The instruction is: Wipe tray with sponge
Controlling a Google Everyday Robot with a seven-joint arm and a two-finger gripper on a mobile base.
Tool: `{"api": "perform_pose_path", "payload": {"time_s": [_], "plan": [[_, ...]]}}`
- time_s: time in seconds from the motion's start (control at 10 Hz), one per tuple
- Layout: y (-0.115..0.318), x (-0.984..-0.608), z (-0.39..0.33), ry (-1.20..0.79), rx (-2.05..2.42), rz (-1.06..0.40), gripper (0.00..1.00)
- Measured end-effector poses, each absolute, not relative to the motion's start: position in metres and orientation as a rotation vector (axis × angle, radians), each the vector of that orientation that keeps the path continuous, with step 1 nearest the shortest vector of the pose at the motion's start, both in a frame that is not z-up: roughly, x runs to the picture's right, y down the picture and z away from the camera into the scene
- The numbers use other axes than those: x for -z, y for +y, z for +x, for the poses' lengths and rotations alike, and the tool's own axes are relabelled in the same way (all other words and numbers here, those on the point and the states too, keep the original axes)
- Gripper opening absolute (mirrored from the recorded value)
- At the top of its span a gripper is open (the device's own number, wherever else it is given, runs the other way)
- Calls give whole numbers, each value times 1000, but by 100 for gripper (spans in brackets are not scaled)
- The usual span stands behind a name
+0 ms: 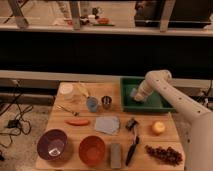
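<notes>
Here, counted across the wooden desk (56, 126): one dark green tray (129, 104) at the back right corner; one pale blue sponge (133, 92) inside it, toward its left end; two round bowls at the front, a purple bowl (52, 145) on the left and an orange bowl (92, 149) just beside it; two small cups near the middle, a blue cup (92, 104) and a metal cup (106, 102), side by side. Also one each: a flat grey-blue cloth (107, 125) in the middle, a long grey block (116, 154) at the front edge, a black brush (132, 142) right of that block, an orange fruit (158, 128) in front of the tray, a dark bunch of grapes (164, 154) at the front right, a carrot-like stick (78, 121) left of the cloth, and a pale round dish (66, 89) at the back left. As for the hand (139, 96): down inside the tray on the end of the white arm (175, 100), right against the sponge's right side, seemingly touching it. Not possible to tell whether its fingers are spread or pressed together, nor whether it's actually pinching the sponge
</notes>
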State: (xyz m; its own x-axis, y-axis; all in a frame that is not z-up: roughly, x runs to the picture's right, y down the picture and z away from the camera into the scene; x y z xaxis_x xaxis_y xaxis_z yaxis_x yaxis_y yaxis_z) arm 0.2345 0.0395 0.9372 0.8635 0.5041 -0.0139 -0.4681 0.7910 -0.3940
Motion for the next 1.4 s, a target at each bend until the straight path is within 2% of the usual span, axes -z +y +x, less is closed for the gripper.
{"api": "perform_pose_path", "payload": {"time_s": [0.6, 1.2, 1.4], "plan": [[61, -925, 235, -96, -527, -450, 0], [41, -932, 314, 4, -632, -377, 0], [36, -932, 320, 27, -655, -356, 0]]}}
